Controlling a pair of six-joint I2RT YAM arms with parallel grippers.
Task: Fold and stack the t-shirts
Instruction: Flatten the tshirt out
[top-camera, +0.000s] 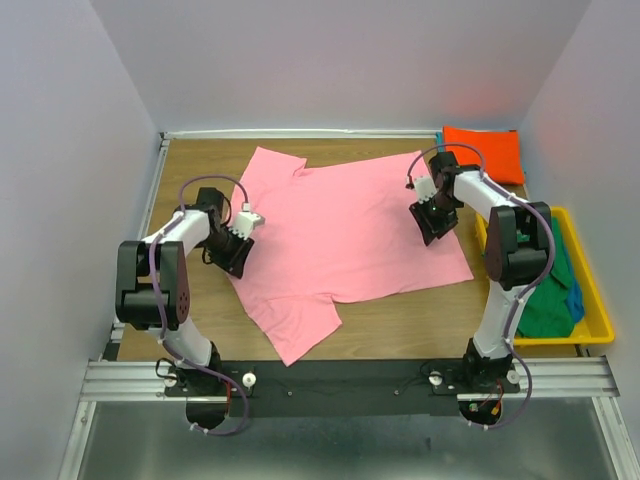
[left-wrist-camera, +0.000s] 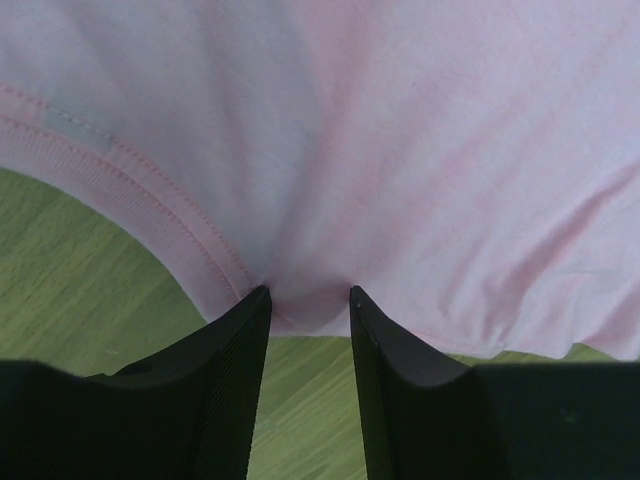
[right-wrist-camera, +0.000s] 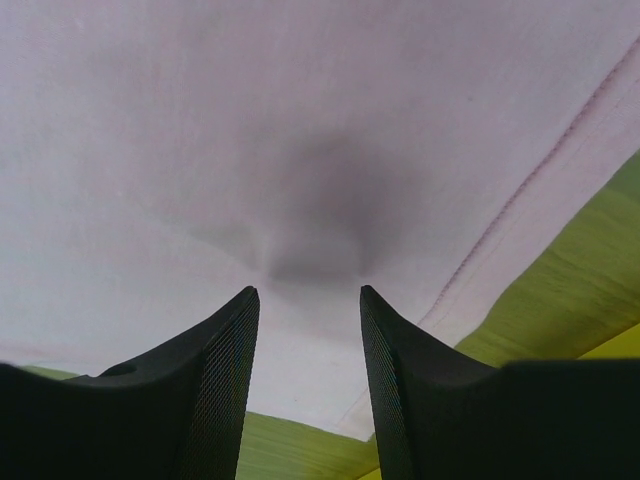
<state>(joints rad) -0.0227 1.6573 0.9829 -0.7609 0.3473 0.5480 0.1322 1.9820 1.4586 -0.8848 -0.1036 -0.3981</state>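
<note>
yellow bin right — obstacle, front tabletop partly bare

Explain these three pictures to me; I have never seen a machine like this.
Two robot arms are bolted at the near edge of a wooden table. The wide picture looks down from above; the other two come from wrist cameras, so the black wedges are the fingers of the left gripper and right gripper. A pink t-shirt lies spread out, an orange t-shirt sits folded at the far right corner, and a yellow bin holds green and blue cloth. Each gripper presses on the pink shirt, a pucker between its fingers; a firm grip is not certain.
</note>
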